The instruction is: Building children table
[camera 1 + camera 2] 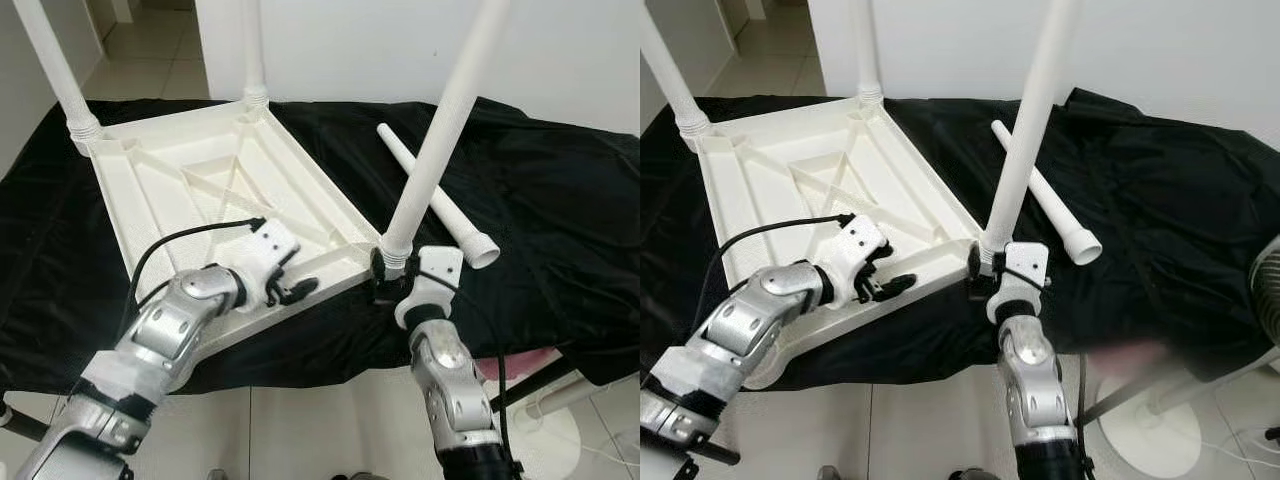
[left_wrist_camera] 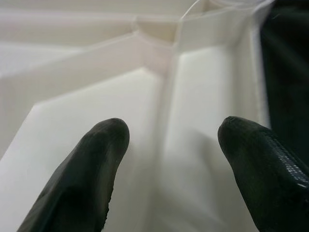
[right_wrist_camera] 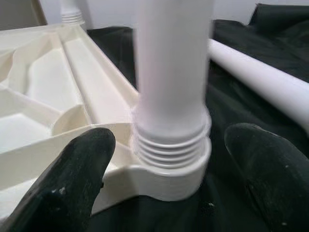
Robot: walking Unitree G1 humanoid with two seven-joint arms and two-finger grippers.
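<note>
Right gripper (image 3: pixel 169 174) gapes wide around table leg (image 3: pixel 171 87).

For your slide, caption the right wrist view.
Black fingers open around a white leg screwed into the tabletop corner.

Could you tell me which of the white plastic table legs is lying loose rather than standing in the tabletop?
The white plastic leg lying flat on the black cloth, right of the upturned white tabletop. The other three stand upright in corner sockets.
</note>
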